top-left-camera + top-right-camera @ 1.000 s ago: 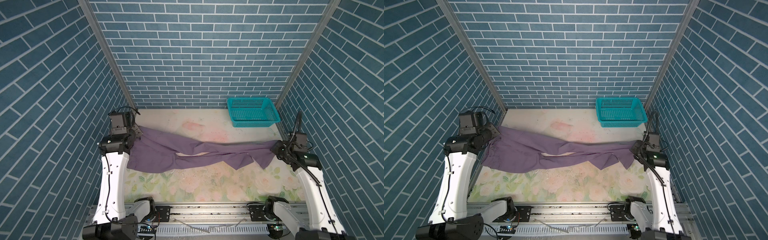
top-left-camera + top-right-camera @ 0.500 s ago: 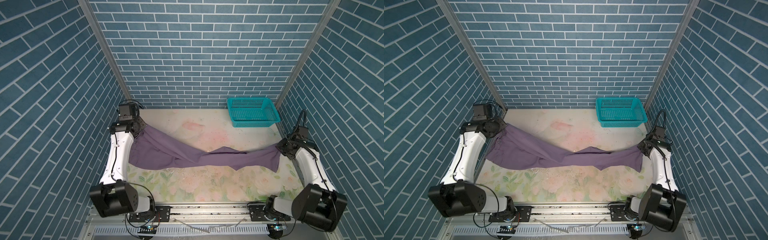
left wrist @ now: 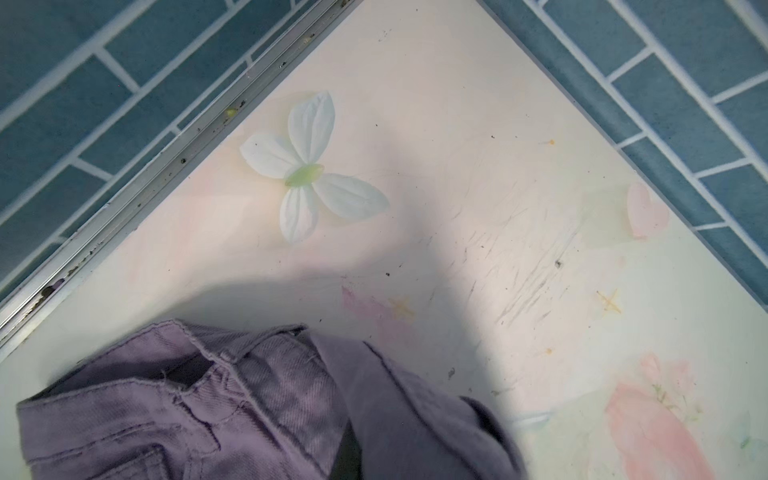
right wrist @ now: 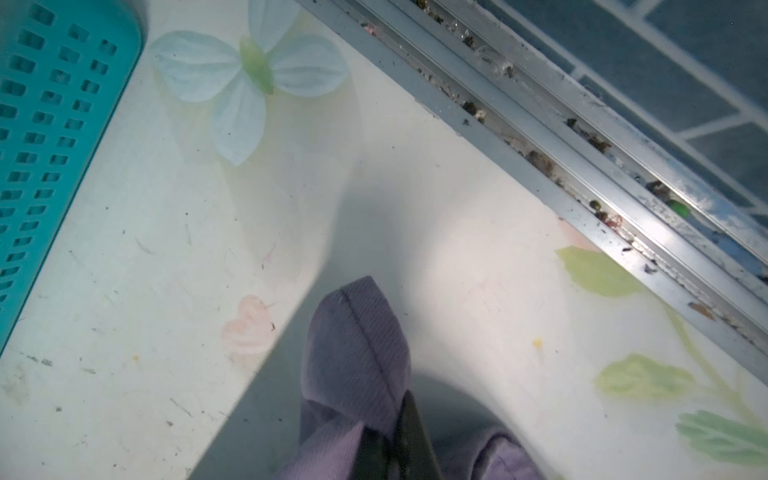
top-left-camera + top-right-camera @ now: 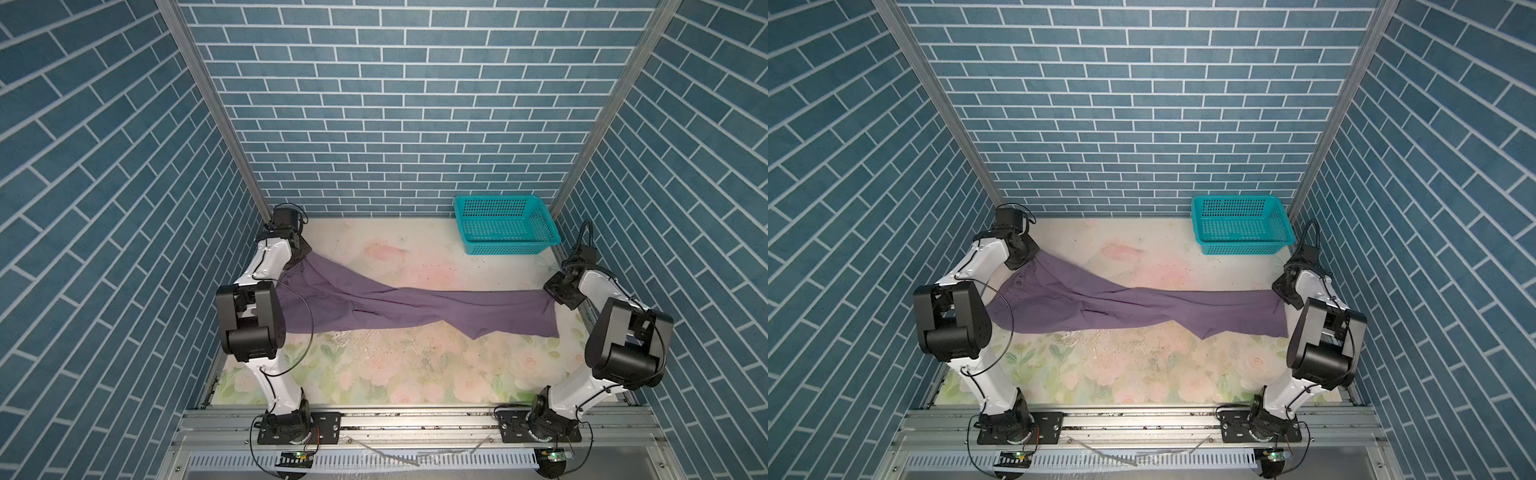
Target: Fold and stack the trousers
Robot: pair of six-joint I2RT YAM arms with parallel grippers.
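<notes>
The dusty-purple trousers [image 5: 415, 307] [image 5: 1142, 309] lie stretched across the middle of the floral table [image 5: 395, 365], waistband at the left and leg ends at the right. My left gripper [image 5: 305, 258] [image 5: 1034, 256] is shut on the waistband corner at the far left, low over the table. In the left wrist view the seamed waistband [image 3: 208, 399] bunches over the jaws and hides them. My right gripper [image 5: 555, 293] [image 5: 1281, 297] is shut on a leg hem near the right rail. The right wrist view shows the hem [image 4: 357, 353] pinched beside a dark finger [image 4: 411, 436].
A teal mesh basket [image 5: 505, 224] [image 5: 1241, 224] [image 4: 50, 124] stands at the far right corner, just beyond the right gripper. Metal rails [image 4: 582, 166] and blue brick walls close in the table's left, right and far sides. Both arms' elbows rise over the near side edges.
Both grippers have carried the trousers' ends toward the far side and down toward the table. The elbows have sunk away from the camera. The cloth now lies straighter and flatter between them.
</notes>
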